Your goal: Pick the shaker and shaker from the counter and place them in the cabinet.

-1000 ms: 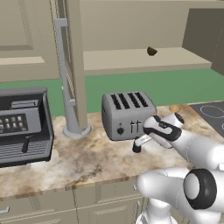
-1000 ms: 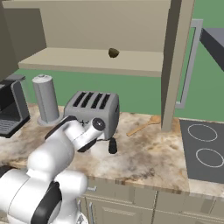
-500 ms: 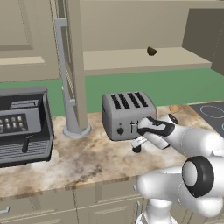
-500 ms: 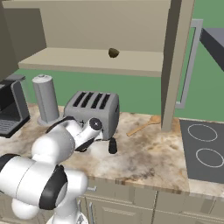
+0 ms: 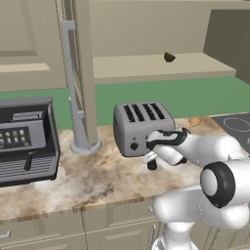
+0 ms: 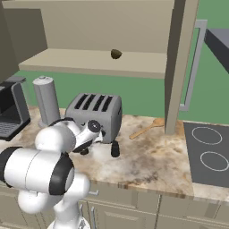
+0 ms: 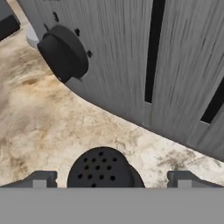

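I have the gripper (image 7: 112, 178) spread wide, a fingertip (image 7: 41, 178) on each side of a shaker (image 7: 101, 168) whose perforated cap sits between them, untouched as far as I can tell. From the left base view this shaker (image 5: 152, 164) stands on the counter (image 5: 97, 180) just in front of the toaster (image 5: 139, 124), half hidden by my arm. The second black shape (image 6: 115, 149) is probably the other shaker. The cabinet (image 6: 103, 62) is open; a brown lump (image 6: 116, 54) lies on its shelf.

Two base cams behind the arm, one hand cam up close

Both base views shared the toaster (image 5: 141, 127); hand view looked down tight at its front.
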